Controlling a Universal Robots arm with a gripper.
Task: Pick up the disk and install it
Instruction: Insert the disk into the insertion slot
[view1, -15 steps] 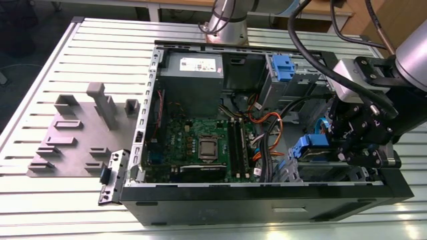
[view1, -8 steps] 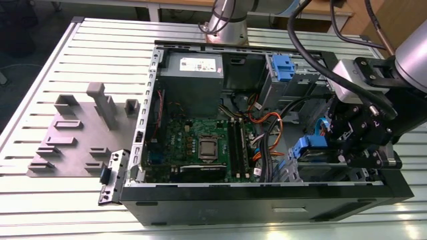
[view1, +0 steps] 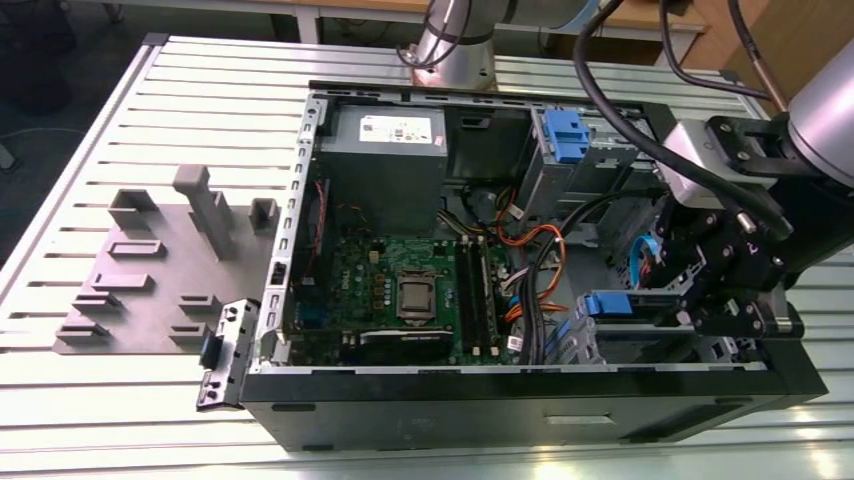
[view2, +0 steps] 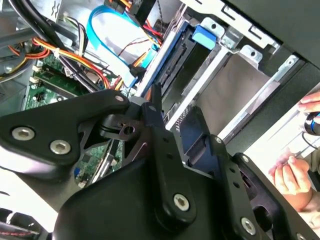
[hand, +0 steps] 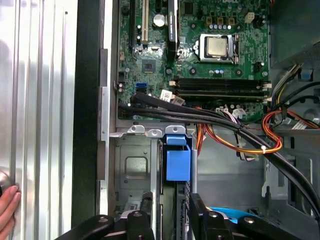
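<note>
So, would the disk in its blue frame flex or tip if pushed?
Probably stiff: the disk sits in a hard-looking blue plastic frame. It stands on edge between the metal bay walls, so it should slide rather than tip.

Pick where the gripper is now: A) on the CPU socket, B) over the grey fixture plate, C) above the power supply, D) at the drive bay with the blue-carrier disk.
D: in the first wrist view the gripper is at the drive bay, right by the disk in its blue carrier.
</note>
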